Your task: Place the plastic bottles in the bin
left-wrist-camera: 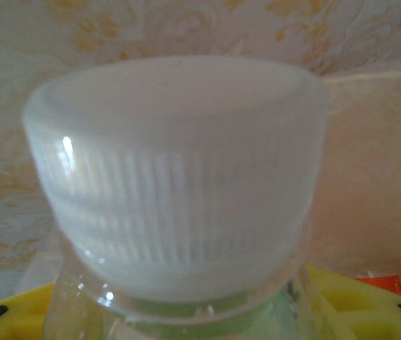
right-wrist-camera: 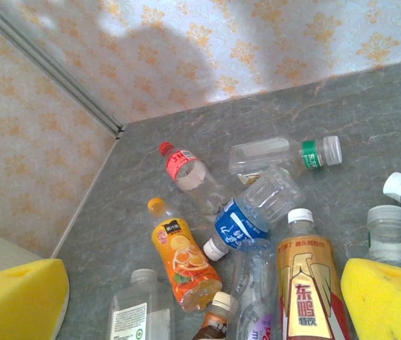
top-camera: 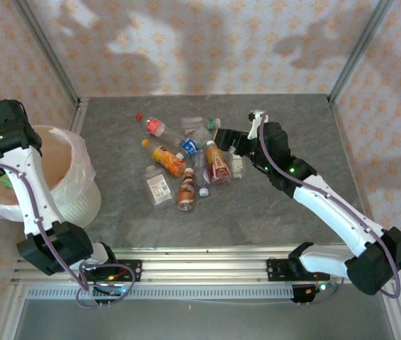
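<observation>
Holding white-capped bottle (left-wrist-camera: 179,177) in clenched left gripper (left-wrist-camera: 186,319) over bin (top-camera: 80,205), far left; next, release to drop. Hovering right gripper (right-wrist-camera: 200,301), spread wide, above pile (top-camera: 186,166); needs descent onto one.

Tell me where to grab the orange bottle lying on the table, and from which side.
Take the orange bottle across its labelled middle, straight down from above, jaws across its width. It lies flat on the table, so the round body gives two opposite sides. Its left is bare table; the blue-label bottle lies close on its right and may get nudged.
</observation>
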Robot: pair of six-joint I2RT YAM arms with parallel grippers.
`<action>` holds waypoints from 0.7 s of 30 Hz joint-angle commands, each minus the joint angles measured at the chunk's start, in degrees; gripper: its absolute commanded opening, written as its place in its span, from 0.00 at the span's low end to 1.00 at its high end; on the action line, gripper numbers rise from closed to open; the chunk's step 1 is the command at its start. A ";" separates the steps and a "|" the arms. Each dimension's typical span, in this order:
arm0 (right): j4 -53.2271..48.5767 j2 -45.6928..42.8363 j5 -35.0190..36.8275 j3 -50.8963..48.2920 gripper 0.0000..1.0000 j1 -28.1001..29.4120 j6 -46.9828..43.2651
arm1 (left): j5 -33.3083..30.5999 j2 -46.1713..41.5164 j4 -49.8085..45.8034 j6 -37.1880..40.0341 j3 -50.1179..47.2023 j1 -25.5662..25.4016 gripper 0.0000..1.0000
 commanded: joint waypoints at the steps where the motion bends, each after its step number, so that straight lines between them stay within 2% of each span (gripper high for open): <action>1: -1.88 -0.85 -0.48 1.16 0.99 0.13 -0.32 | -0.33 1.35 -1.08 -5.24 -1.15 1.69 0.47; 9: -4.83 -1.57 0.53 2.06 0.99 0.15 -2.01 | 0.24 1.42 0.33 -9.51 -5.45 1.82 0.65; 11: -5.26 -1.55 0.85 2.04 0.99 0.18 -1.56 | -0.16 1.81 -0.03 -10.16 -5.56 1.82 0.77; 17: -6.37 -1.90 0.90 1.63 0.99 0.12 -0.71 | 1.29 1.51 0.60 -10.71 -5.68 1.82 0.78; 21: -7.02 -2.60 1.88 0.98 0.99 0.13 -0.57 | 4.81 0.82 0.46 -10.73 -4.51 1.73 0.78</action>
